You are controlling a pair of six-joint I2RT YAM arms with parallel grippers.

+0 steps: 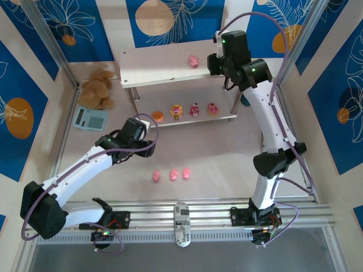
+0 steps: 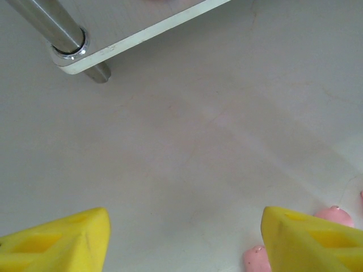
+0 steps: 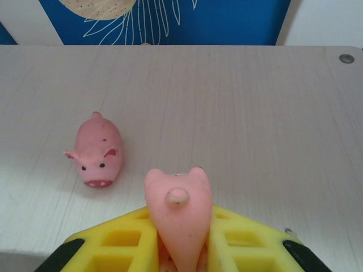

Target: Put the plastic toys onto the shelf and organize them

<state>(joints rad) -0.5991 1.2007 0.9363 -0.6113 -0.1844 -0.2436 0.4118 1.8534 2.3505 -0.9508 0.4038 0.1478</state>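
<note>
**Fingers status: right fingers [image 3: 125,243] clamped on held piglet [image 3: 177,218] over top board [image 3: 238,102]; left fingers [image 2: 62,241] spread, empty**

Top external:
- The shelf [image 1: 159,73] stands at the far side of the table [image 1: 227,164].
- One loose piglet [image 1: 194,61] is on the top board, with the right fingers just beside it on its right.
- The lower board [image 1: 185,118] carries a row of four. One orange round piece [image 1: 157,117] sits at the left end, then three small figures [image 1: 176,110] [image 1: 194,109] [image 1: 212,108].
- Three table piglets [image 1: 156,177] [image 1: 173,175] [image 1: 185,173] sit in a row in front of the shelf.
- Piglet count is five: one held, one on the top board, three on the table.
- The left fingers hang over the table near the shelf's front left corner, well apart from the table piglets.
- A teddy bear [image 1: 97,88] and a calculator [image 1: 91,118] lie left of the shelf.

Left wrist:
- Both yellow fingers are wide apart with nothing between them and bare table below.
- The lower board's corner and a metal leg [image 2: 57,25] are at upper left.
- Parts of pink piglets show at the lower right edge.

Right wrist:
- The fingers pinch the held piglet from both sides, a small nub on it facing the camera.
- Whether it touches the board, cannot tell.
- The loose piglet stands to its left, snout toward the camera, apart from it.
</note>
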